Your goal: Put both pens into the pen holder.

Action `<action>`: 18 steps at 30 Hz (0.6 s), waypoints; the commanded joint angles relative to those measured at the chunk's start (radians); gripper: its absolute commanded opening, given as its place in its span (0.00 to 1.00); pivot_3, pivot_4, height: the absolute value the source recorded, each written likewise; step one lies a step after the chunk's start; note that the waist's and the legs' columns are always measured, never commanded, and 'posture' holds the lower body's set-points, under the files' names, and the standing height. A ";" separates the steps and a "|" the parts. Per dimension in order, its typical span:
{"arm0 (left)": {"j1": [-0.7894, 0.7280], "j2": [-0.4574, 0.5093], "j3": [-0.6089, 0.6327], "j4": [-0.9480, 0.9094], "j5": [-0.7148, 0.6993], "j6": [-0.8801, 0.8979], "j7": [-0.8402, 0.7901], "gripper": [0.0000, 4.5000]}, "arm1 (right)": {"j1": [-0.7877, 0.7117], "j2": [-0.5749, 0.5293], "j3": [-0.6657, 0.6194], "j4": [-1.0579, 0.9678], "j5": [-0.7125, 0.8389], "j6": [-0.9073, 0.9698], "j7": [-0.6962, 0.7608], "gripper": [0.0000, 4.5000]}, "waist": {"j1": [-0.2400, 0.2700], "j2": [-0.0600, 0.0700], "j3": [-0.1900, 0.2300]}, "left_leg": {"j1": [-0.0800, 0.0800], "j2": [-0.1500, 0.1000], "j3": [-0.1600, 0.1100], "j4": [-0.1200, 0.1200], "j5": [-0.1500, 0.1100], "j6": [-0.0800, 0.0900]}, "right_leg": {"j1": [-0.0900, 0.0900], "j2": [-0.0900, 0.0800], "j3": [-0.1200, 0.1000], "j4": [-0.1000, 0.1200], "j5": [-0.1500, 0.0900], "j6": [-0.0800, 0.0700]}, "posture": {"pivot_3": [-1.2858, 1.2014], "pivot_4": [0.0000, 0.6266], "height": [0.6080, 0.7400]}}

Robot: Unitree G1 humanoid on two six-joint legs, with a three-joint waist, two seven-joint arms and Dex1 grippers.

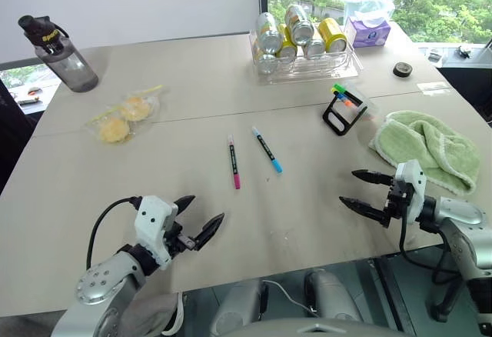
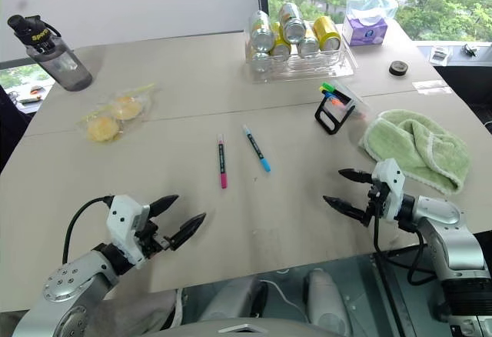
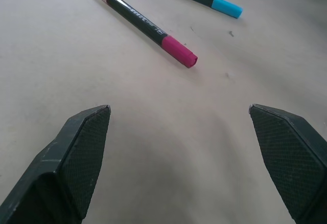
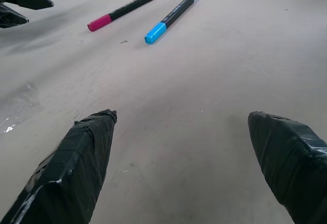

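- Step in hand: pre-grasp, I'd say. Nothing picked up, both pens lie flat on the table [image 1: 184,91], none in the holder.
- Pink-ended pen [image 1: 233,161] sits just left of frame centre in the left eye view; blue-ended pen [image 1: 267,149] just beside it to the right. Close together, not touching, coloured ends toward the bottom of the frame.
- Pen holder [image 1: 343,111] is right of centre, upper half, tilted, with green- and orange-capped markers [image 1: 344,95] already in it; green towel [image 1: 427,149] just to its right.
- Left gripper [image 1: 197,221] is at lower left, jaws spread wide, empty, aimed toward the pink pen but well short of it.
- Right gripper [image 1: 361,191] is at lower right, jaws spread wide, empty, pointing left toward the pens.
- Next move likely calls for: one arm reaching in and lowering so the fingers straddle a barrel crosswise. Pens lie close together, so closing risks nudging the neighbour.
- Right arm looks better placed for the carry to the holder.
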 commanded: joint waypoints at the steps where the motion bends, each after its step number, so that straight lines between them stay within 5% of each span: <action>1: -0.007 -0.003 0.006 -0.055 -0.023 0.017 0.023 1.00 | 0.004 -0.015 -0.014 -0.031 0.016 -0.006 0.015 0.98 | 0.000 0.000 0.000 | 0.000 0.000 0.000 0.000 0.000 0.000 | 0.000 0.000 0.000 0.000 0.000 0.000 | 0.52 0.24 0.99; 18: -0.376 -0.029 -0.124 -0.085 0.018 0.435 0.352 1.00 | 0.013 -0.038 -0.019 -0.259 0.128 0.125 0.006 0.98 | 0.000 0.000 0.000 | 0.000 0.000 0.000 0.000 0.000 0.000 | 0.000 0.001 0.000 0.001 0.000 0.000 | 0.52 0.24 0.99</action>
